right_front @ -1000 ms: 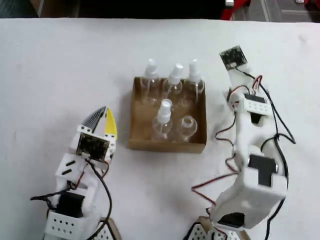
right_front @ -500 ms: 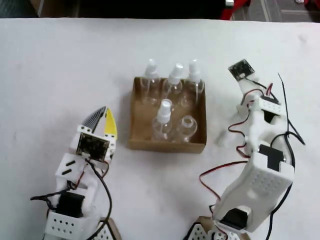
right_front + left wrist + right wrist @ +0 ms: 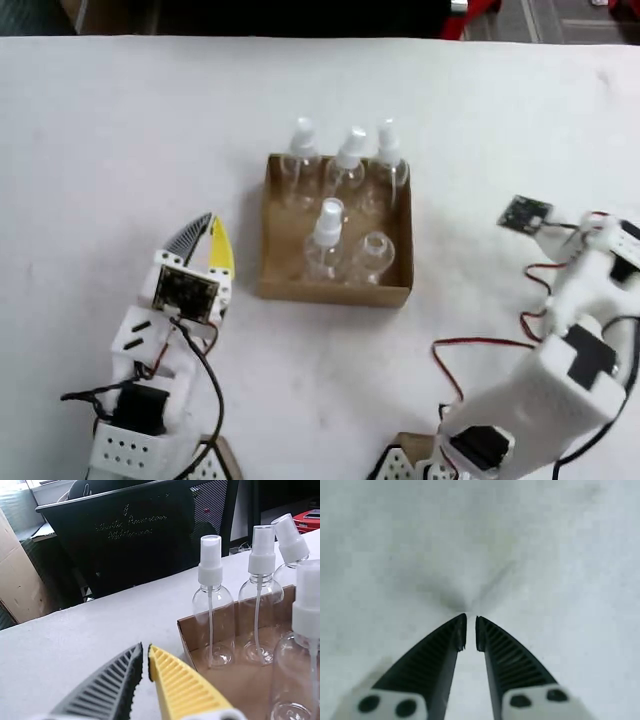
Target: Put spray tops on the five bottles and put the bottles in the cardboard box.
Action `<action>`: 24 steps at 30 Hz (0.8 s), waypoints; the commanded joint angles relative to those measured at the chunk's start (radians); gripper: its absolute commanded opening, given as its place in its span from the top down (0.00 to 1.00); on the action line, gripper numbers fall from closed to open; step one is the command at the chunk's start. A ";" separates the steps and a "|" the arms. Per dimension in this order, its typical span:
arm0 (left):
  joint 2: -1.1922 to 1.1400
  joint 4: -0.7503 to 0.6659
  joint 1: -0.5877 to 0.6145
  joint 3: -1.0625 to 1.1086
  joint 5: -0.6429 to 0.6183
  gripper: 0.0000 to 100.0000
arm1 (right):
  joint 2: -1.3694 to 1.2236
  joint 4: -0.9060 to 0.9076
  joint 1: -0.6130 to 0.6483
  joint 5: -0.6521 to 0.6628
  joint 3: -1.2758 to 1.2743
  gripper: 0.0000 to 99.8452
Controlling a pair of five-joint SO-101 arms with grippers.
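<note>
The cardboard box [image 3: 270,285] sits mid-table with five clear bottles standing in it. Three capped bottles [image 3: 346,165] line its far side. A fourth with a spray top [image 3: 327,235] stands at the near side beside an open-necked bottle [image 3: 372,255]. My left gripper [image 3: 207,240], one grey and one yellow finger, is shut and empty just left of the box. In the left wrist view it [image 3: 145,655] points past the left side of the box [image 3: 192,647] and the capped bottles [image 3: 212,605]. My right gripper [image 3: 470,622] is shut and empty, pointing down at bare table. The right arm [image 3: 580,300] stands far right of the box.
White cloth covers the table [image 3: 120,130]. Red and black wires [image 3: 480,345] trail from the right arm. Beyond the table's far edge, the left wrist view shows a black mesh chair [image 3: 135,530] and a cardboard carton [image 3: 15,580].
The right arm has swung to the right, away from the box's right side toward the table's right edge. The left arm and the bottles have not moved.
</note>
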State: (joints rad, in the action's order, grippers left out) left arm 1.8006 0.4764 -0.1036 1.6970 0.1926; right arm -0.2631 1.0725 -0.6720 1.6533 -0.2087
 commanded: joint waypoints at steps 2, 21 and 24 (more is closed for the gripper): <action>0.018 0.003 -0.008 -0.003 0.009 0.98 | 0.107 0.018 -0.061 0.021 0.017 0.98; 0.018 0.005 -0.008 -0.003 0.009 0.98 | 0.186 0.013 -0.387 0.420 -0.104 0.98; 0.018 0.005 -0.008 -0.003 0.009 0.98 | 0.183 0.012 -0.426 0.506 -0.161 0.98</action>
State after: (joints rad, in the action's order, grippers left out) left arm 1.8006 0.4764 -0.1036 1.6970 0.1941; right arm -0.1020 1.0802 -1.0602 2.0737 -0.3468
